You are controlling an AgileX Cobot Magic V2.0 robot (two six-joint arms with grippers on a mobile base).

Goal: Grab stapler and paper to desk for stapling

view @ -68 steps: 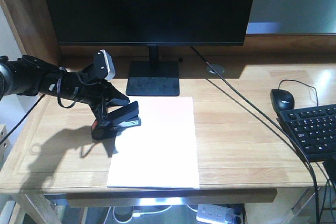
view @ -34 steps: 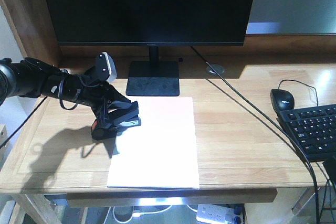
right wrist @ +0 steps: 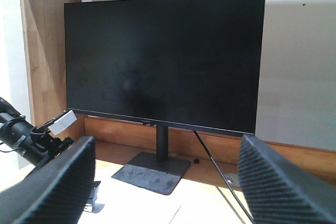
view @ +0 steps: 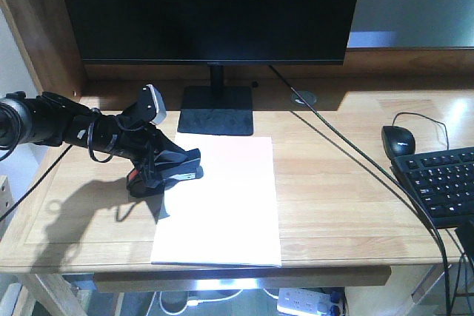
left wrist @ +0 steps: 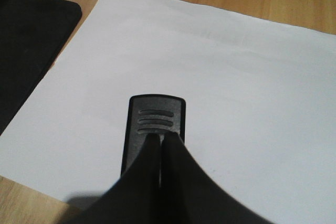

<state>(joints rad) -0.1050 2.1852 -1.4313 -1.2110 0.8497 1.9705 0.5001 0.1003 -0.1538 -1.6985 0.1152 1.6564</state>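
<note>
Left gripper (view: 176, 166) fingers (left wrist: 142, 182) together, pressing on top of the stapler (left wrist: 153, 129), over the paper's (view: 222, 205) left edge. Right gripper (right wrist: 165, 182) fingers wide apart, empty.

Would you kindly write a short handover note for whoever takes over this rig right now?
Left hand: shut and empty, pressing on top of the stapler, with its nose over the paper's left edge.
Right hand: open and empty, held up facing the monitor.
The paper lies flat on the desk in front of the monitor stand.
Done: stapler and paper are both at the desk.
Left: whether a staple is in cannot be told; if not, press the stapler on the sheet edge, then release.
</note>
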